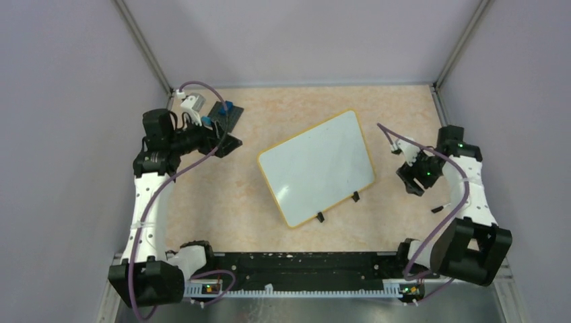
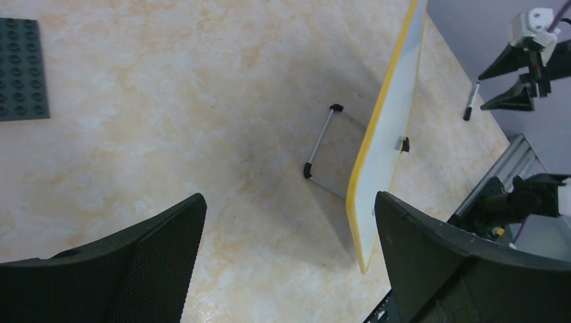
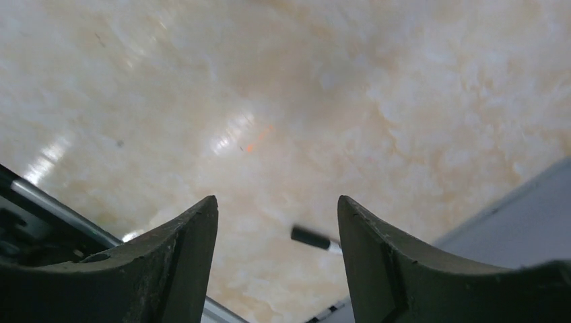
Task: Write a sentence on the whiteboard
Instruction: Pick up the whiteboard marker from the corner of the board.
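I am looking at the whiteboard (image 1: 316,168) first. It is sitting in the middle of the worktop (image 1: 296,108), turned at a slant, with a thin yellow edge running all around it. It is leaning back on a thin wire stand (image 2: 322,145), and two small black clip feet (image 1: 320,217) are gripping its near edge. From above its face is showing plain white (I cannot make out any letters on it from here).

To the right of the board, the right pincer (image 1: 412,176) is hanging over the bare worktop. Its two fingers are standing apart and nothing is sitting between them. A marker (image 3: 313,237) with a black cap is lying on the worktop below it, near the right edge, and it is not touching the fingers.

Over on the left, the left pincer (image 1: 227,138) is gaping wide and holding nothing. It is facing across the worktop toward the board, well apart from it. Just behind it, in the far left corner, a small dark plate (image 1: 229,118) is resting with blue blocks (image 1: 227,108) on it.
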### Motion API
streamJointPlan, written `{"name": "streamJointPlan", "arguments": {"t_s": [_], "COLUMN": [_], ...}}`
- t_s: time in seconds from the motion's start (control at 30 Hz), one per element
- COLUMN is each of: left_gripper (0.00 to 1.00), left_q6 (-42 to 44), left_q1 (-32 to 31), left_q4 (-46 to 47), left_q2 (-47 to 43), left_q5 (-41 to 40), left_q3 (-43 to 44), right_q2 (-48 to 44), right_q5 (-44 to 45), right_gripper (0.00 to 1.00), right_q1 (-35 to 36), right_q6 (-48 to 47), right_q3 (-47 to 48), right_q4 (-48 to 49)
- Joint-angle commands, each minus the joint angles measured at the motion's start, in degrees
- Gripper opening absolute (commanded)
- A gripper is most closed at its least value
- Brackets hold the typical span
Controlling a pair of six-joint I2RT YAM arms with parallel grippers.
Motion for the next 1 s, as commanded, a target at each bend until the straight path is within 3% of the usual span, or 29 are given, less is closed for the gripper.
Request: {"name": "streamJointPlan", "arguments": {"t_s": [0.0,0.27,0.6,0.97], "left_gripper": [0.99,0.99,0.99,0.99], "left_q6": [3.8,3.8,2.9,1.7], "left_q1": [0.2,0.2,0.2,0.2], "left_q4": [-2.0,-2.0,-1.5,-1.4], "left_q2": [1.2,1.3,1.0,1.1], "left_q5": [8.5,10.0,10.4,8.7], "left_q3": [3.1,2.7,2.0,2.6], "right_q2": [3.2,8.7,15.9,18.6], "right_q5": [1.3,4.4,4.4,5.6], "right_gripper": [0.62,0.56,0.56,0.55], "right_q1": [-11.6,-20.4,-27.7,-28.8], "right_q6": [-23.5,-39.9,-55.8,-60.8], "right_q3": [3.6,0.3,0.7,-5.2], "right_q4": [-7.2,2.7,5.3,13.3]}}
